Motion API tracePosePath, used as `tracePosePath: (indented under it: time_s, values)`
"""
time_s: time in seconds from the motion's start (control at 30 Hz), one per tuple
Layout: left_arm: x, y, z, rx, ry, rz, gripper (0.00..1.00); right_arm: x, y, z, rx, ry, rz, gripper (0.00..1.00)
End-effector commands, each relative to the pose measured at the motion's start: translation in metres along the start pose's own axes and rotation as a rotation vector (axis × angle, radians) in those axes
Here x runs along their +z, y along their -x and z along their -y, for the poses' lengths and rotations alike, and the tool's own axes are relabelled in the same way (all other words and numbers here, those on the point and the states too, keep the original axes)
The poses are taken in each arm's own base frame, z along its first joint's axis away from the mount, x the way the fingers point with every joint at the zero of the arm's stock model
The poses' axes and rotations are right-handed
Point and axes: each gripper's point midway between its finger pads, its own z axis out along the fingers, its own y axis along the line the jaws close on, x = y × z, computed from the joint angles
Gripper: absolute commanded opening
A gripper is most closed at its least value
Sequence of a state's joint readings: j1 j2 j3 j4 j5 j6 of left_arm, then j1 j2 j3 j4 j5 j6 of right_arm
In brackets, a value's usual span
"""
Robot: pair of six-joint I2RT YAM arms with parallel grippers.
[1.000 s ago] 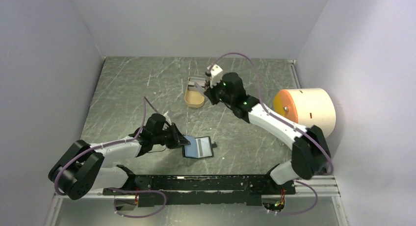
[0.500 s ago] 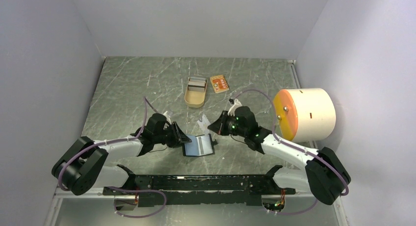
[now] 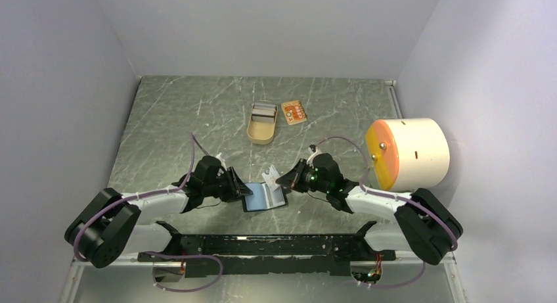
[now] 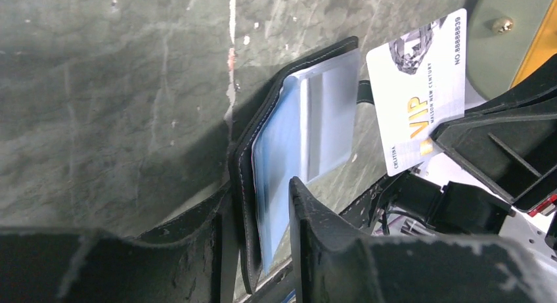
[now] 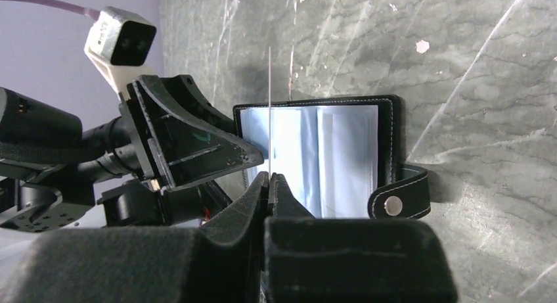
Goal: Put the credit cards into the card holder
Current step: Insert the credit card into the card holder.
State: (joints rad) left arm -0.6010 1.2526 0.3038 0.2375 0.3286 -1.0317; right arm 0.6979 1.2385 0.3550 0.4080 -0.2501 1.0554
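Right fingers (image 5: 289,203) pinched shut on white card (image 4: 417,93) held on edge, just over open holder (image 5: 315,158), blue lining up, left fingers (image 4: 322,240) narrowly parted astride its near edge, holder flat on tabletop (image 3: 171,119) between arms, orange card (image 3: 293,112) far back beside tin (image 3: 261,125)

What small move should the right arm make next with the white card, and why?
Probably lower the right gripper a little, so the edge of the white card enters the open card holder. The card is pinched upright just above the blue lining, not yet inside, and the left gripper straddles the holder's edge.
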Motion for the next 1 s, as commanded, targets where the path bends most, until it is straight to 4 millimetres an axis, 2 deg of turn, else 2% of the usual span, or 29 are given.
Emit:
tracePosePath:
  time_s: [0.0,0.1,0.2,0.37,0.47,0.67,0.97]
  values:
    - [-0.002,0.005,-0.009,0.031,0.039,0.03,0.37,0.007,-0.008,-0.001,-0.006,0.021,-0.009,0.01]
    - [-0.002,0.004,-0.011,0.031,0.045,0.028,0.37,0.015,-0.019,0.007,-0.042,-0.014,-0.033,0.03]
    - [-0.003,0.004,-0.012,0.037,0.053,0.031,0.3,0.02,-0.031,0.014,-0.056,-0.025,-0.062,0.06]
    - [-0.005,0.005,-0.018,0.045,0.077,0.038,0.23,0.021,-0.044,0.029,-0.089,-0.062,-0.096,0.2]
    - [-0.005,0.004,-0.02,0.047,0.082,0.04,0.18,0.019,-0.049,0.033,-0.109,-0.066,-0.113,0.21]
    - [-0.004,0.003,-0.023,0.055,0.093,0.033,0.18,0.015,-0.051,0.04,-0.132,-0.075,-0.111,0.25]
    - [-0.002,-0.001,-0.032,0.041,0.115,0.026,0.19,0.011,-0.057,0.036,-0.136,-0.023,-0.123,0.0]
